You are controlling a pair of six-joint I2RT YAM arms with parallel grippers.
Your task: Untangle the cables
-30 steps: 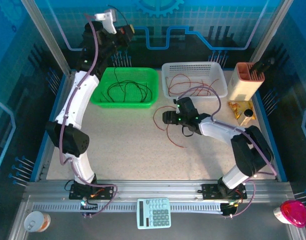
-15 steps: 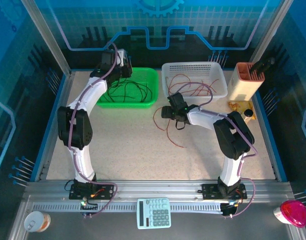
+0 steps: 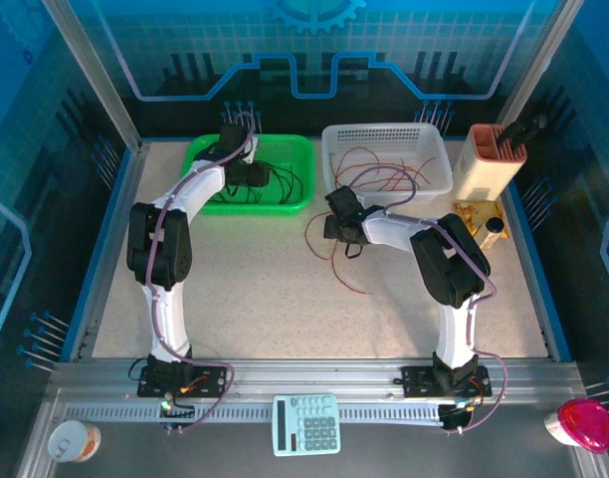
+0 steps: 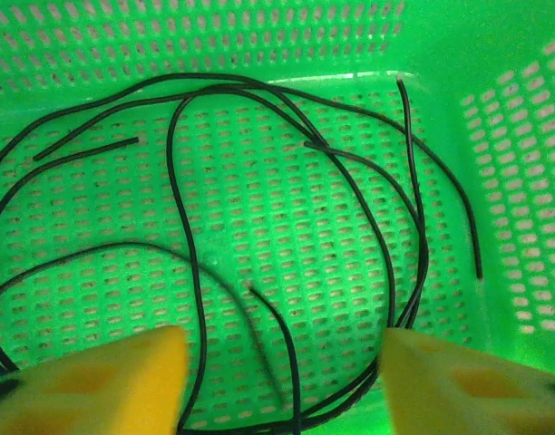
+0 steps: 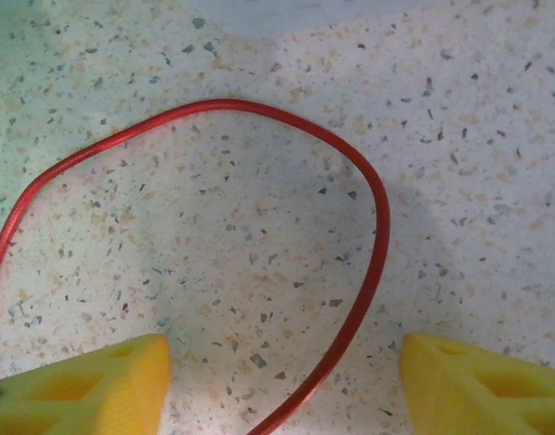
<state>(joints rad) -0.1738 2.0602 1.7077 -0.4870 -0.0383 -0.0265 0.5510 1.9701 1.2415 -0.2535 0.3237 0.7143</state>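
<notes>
- Lowered from high over the back rail a second ago, the left arm (image 3: 200, 184) is now reached down into the green basket (image 3: 297, 141); the right arm (image 3: 439, 254) has been folded in closer to its base.
- Both baskets are set at the far side of the speckled table (image 3: 265, 299), the white basket (image 3: 384, 128) to the right of the green one.
- The left gripper (image 4: 282, 390) is held spread well above the green basket's floor, with nothing pinched.
- The right gripper (image 5: 282, 390) is likewise spread, low over the table in front of the white basket.
- Black cables (image 4: 172, 172) are coiled loosely inside the green basket.
- Red cables (image 3: 384, 159) are seen in the white basket.
- One red cable (image 5: 383, 217) is looped on the table, its curve passing between the right fingers, untouched.
</notes>
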